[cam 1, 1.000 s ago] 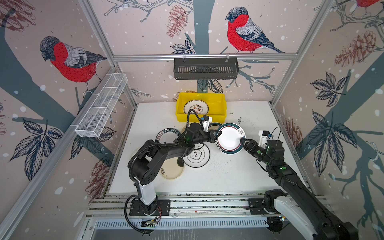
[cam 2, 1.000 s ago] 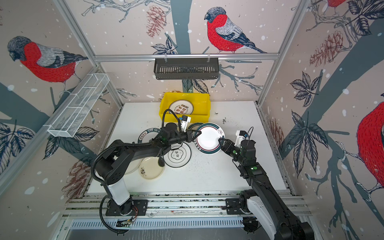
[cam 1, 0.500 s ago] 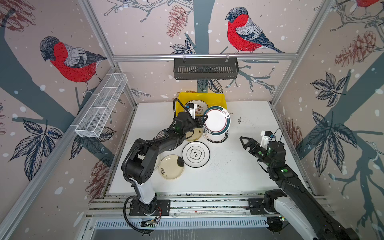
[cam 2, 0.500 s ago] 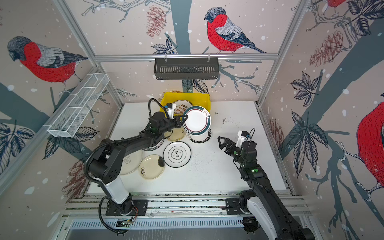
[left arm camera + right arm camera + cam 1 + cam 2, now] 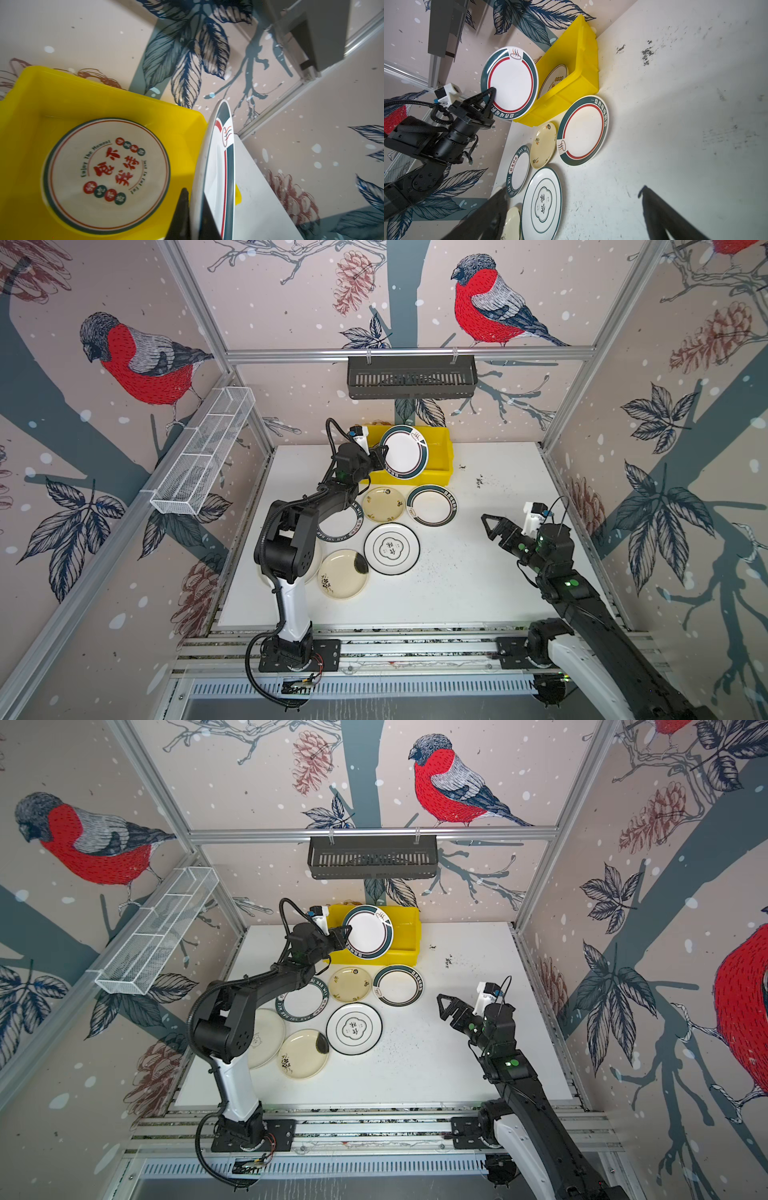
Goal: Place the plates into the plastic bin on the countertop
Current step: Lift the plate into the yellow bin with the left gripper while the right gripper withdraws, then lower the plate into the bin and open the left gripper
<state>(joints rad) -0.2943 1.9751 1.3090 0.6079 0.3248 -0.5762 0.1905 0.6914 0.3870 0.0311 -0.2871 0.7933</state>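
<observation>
Holding: my L gripper (image 5: 381,457) pinches plate (image 5: 409,452) over bin (image 5: 437,473), 12 o'clock; R gripper (image 5: 490,526) wide, empty, 3 o'clock.

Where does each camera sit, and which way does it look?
Top views: high over the front, looking down on the countertop; left gripper shows holding a plate above the bin, right gripper open.
Left wrist: behind the left gripper, looking along its fingers, past the plate's edge, into the bin at a lettered plate.
Right wrist: behind the right gripper, looking across the countertop towards the bin; its spread fingers and the left gripper show.
Shared: both wrist views show bin and held plate.
</observation>
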